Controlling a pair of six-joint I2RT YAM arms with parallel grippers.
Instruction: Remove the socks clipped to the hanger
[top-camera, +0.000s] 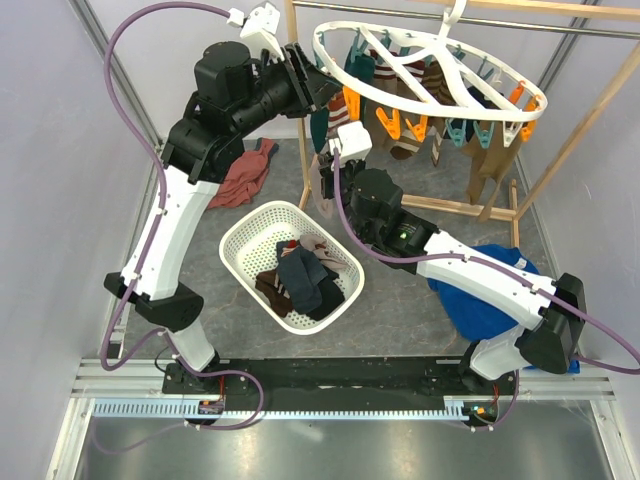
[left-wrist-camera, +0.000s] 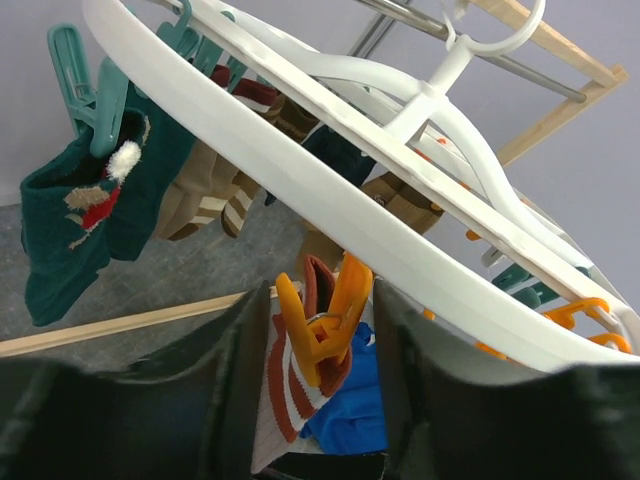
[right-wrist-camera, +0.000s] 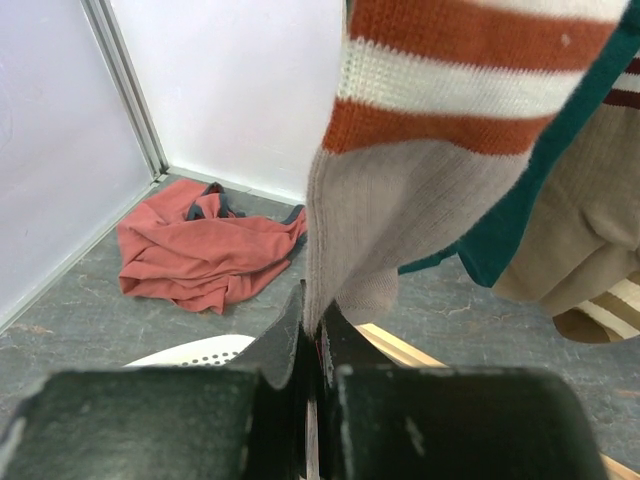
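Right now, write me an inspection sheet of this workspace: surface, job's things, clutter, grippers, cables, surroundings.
Surface: mottled grey table, carrying a white basket and loose cloths.
Job's things: the white hanger hangs with socks clipped on; more socks lie in the basket.
Clutter: rust-red garment; blue cloth by the right arm.
Grippers: left gripper open, jaws either side of an orange clip; right gripper shut on the striped sock.
Cables: purple cables loop along both arms.
Surroundings: wooden rail frame; pale walls.
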